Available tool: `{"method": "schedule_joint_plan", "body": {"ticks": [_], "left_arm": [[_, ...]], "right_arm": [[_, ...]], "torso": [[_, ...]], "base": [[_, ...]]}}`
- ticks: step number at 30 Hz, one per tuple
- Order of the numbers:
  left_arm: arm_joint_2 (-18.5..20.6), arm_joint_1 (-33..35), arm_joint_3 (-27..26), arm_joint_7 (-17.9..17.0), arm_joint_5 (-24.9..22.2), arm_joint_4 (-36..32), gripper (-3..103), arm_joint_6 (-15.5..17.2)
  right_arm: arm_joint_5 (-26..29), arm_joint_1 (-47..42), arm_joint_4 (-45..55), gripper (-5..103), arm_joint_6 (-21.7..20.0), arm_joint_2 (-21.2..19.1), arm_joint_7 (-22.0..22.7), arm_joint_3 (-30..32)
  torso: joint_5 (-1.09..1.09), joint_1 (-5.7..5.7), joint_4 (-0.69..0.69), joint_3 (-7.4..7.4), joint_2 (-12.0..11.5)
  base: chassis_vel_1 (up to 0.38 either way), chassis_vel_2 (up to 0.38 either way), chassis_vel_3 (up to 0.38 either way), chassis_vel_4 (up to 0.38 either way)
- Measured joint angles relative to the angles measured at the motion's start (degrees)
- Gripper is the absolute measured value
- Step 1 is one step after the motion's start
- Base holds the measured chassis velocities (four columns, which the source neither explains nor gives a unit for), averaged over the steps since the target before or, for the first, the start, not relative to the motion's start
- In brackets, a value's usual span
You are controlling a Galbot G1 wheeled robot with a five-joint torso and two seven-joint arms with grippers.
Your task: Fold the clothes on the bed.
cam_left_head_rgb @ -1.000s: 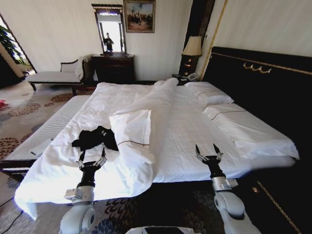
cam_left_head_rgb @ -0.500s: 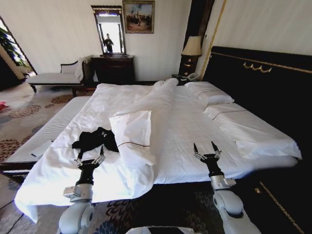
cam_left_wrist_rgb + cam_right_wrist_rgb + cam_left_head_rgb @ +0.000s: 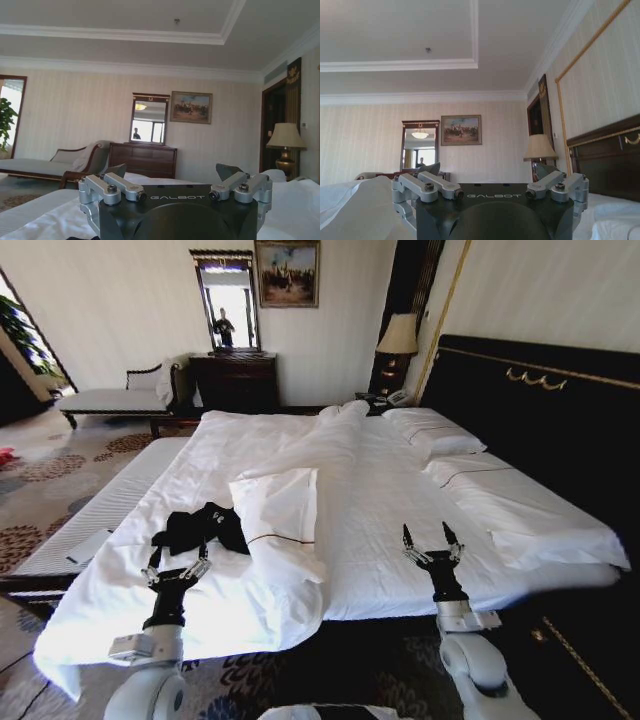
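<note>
The clothes (image 3: pixel 199 527), a crumpled black T-shirt, lie on the near left part of the bed (image 3: pixel 400 500), which has a white duvet and a tall dark headboard. My left gripper (image 3: pixel 178 562) stands open over the duvet just in front of the shirt, holding nothing. Farther right, my right gripper (image 3: pixel 432 540) is open above the bed's near edge, well away from the shirt. Both grippers point upward, and the wrist views show the left gripper (image 3: pixel 172 172) and the right gripper (image 3: pixel 487 170) with jaws spread.
A folded-back flap of duvet (image 3: pixel 280 510) lies right beside the shirt. White pillows (image 3: pixel 435 435) rest by the headboard. A padded bench runs along the bed's left side. A chaise (image 3: pixel 115 395), dresser with mirror (image 3: pixel 235 375) and lamp (image 3: pixel 397 340) stand along the far wall.
The whole view has shifted slightly, so the camera moved. My left gripper has moved a little higher and leftward relative to the shirt. The right gripper has also moved a little higher.
</note>
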Motion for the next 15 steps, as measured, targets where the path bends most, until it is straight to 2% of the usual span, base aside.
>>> {"method": "schedule_joint_plan", "body": {"ticks": [3, 6, 9, 11, 12, 13, 15], "left_arm": [[2.85, 2.59, -0.66, -0.42, -1.27, -3.32, 100, 0.06], [3.26, 4.40, -0.92, -0.26, -1.68, -5.60, 100, 0.37], [2.86, 5.29, -0.86, 0.46, -0.92, -7.47, 100, 0.78], [2.40, 5.49, -0.51, 0.59, -0.54, -8.19, 100, 1.46], [2.03, 5.33, -0.21, 0.58, -0.37, -8.46, 100, 2.24], [2.03, 5.33, -0.21, 0.58, -0.37, -8.46, 100, 2.24], [1.09, 4.27, -0.62, 0.10, 0.04, -8.03, 100, 2.49]], "right_arm": [[0.27, -1.68, 1.03, 100, -0.02, 2.19, -0.09, 0.52], [0.33, -1.97, 1.89, 100, -0.29, 3.10, -0.07, 0.25], [0.39, -1.78, 3.35, 100, -2.65, 3.28, 2.04, -0.71], [1.62, -1.47, 4.77, 100, -5.09, 2.74, 4.39, -1.99], [4.46, -0.62, 6.46, 100, -8.27, 1.97, 6.99, -3.52], [4.46, -0.62, 6.46, 100, -8.27, 1.97, 6.99, -3.52], [10.51, 1.99, 8.52, 100, -13.42, 0.51, 11.60, -6.50]], "torso": [[0.01, 0.00, 0.00, 0.00, 0.00], [0.01, 0.00, 0.02, 0.00, 0.00], [0.02, 0.00, 0.02, 0.00, 0.00], [0.02, 0.00, 0.02, 0.00, 0.00], [0.02, 0.00, 0.02, 0.00, 0.00], [0.02, 0.00, 0.02, 0.00, 0.00], [0.01, 0.01, 0.01, 0.00, 0.00]], "base": [[0.000, 0.000, 0.000, 0.000], [0.000, 0.000, 0.000, 0.000], [0.000, 0.000, 0.000, 0.000], [0.000, 0.000, 0.000, 0.000], [0.000, 0.000, 0.000, 0.000], [0.000, 0.000, 0.000, 0.000], [0.000, 0.000, 0.000, 0.000]]}}
